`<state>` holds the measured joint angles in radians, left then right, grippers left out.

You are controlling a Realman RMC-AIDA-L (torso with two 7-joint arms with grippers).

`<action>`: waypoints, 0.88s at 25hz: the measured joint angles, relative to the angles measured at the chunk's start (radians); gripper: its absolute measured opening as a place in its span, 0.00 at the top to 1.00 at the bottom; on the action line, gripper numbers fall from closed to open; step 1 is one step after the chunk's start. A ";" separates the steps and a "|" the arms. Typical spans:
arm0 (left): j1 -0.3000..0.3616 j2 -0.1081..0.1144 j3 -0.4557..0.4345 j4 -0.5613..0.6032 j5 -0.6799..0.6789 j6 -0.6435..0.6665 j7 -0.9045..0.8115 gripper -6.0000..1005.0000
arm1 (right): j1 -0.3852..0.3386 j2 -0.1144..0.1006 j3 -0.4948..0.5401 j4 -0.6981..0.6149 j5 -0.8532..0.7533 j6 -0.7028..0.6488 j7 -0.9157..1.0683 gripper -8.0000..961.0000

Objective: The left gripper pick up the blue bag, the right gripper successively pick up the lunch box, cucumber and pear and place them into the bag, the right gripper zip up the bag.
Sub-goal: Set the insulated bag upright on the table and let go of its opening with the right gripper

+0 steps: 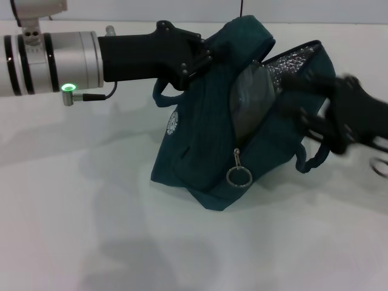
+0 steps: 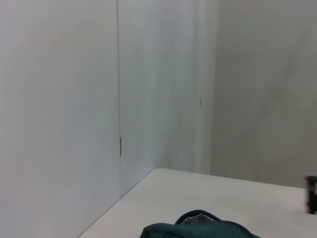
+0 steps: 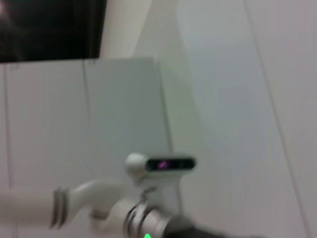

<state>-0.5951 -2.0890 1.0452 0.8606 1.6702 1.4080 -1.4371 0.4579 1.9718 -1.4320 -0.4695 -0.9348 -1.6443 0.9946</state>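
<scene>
Head view: blue bag (image 1: 200, 157) tilts, opening toward right gripper (image 1: 315, 112).

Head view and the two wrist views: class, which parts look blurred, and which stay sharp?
Head view: right gripper smeared by motion blur at the blue bag; left gripper sharp. Right wrist view: blurred throughout. Left wrist view: steady, mostly bare wall.

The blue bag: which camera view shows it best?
The head view shows it best: the whole blue bag stands tilted on the table, with its zipper ring and foil lining visible. The left wrist view shows only a small strip of its top edge. The right wrist view shows nothing of the bag.
</scene>
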 joint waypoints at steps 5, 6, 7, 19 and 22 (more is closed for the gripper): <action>0.008 0.001 -0.005 0.000 0.003 0.000 -0.001 0.95 | -0.086 -0.073 0.002 -0.026 -0.098 -0.016 0.023 0.54; 0.009 0.001 -0.005 0.000 0.003 0.000 0.000 0.95 | -0.094 -0.077 0.005 -0.022 -0.105 -0.012 0.024 0.55; 0.009 0.001 -0.005 0.000 0.003 0.000 0.000 0.95 | -0.102 -0.080 0.011 -0.016 -0.118 -0.001 0.025 0.55; -0.005 0.000 0.004 -0.011 0.005 -0.014 0.000 0.95 | -0.026 -0.010 0.035 -0.009 -0.321 0.202 0.071 0.56; -0.005 0.000 0.004 -0.012 0.006 -0.016 0.002 0.95 | -0.017 -0.002 0.036 -0.019 -0.351 0.202 0.071 0.59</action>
<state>-0.6003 -2.0888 1.0493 0.8486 1.6758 1.3917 -1.4351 0.4413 1.9697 -1.3955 -0.4880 -1.2857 -1.4421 1.0656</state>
